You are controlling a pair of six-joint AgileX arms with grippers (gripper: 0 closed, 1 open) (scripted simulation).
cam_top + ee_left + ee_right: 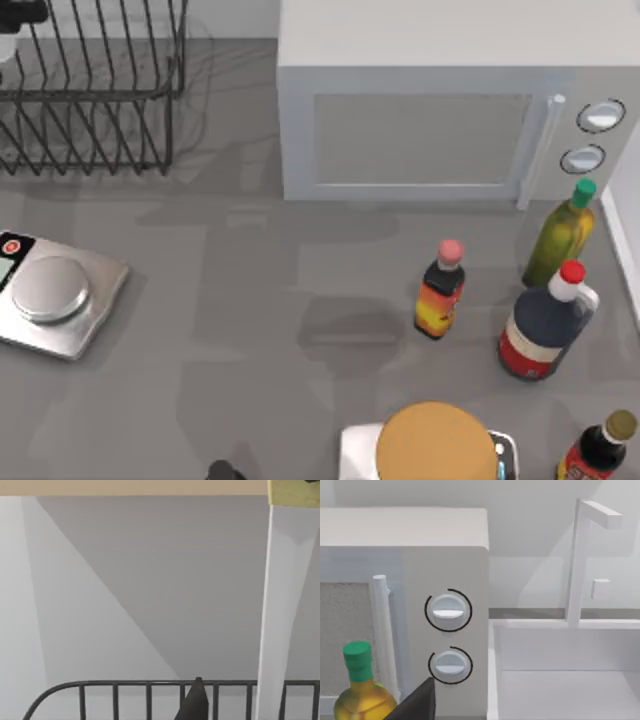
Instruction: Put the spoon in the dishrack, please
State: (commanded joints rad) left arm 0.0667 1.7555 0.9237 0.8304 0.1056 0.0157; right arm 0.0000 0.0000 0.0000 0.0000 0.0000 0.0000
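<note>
The black wire dishrack [90,90] of thin metal bars stands at the table's [250,300] far left corner, a silver kitchen scale [55,295] nearer on the left. Right of the rack sits a white microwave [440,100], then a green-capped oil bottle [562,232]. A dark fingertip of the left tool [194,702] shows against the rack's bars, and I cannot tell either tool's opening.

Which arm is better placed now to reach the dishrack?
Left, probably: the left end effector hangs by the dishrack at the table's left; the right end effector faces the microwave at the right.
</note>
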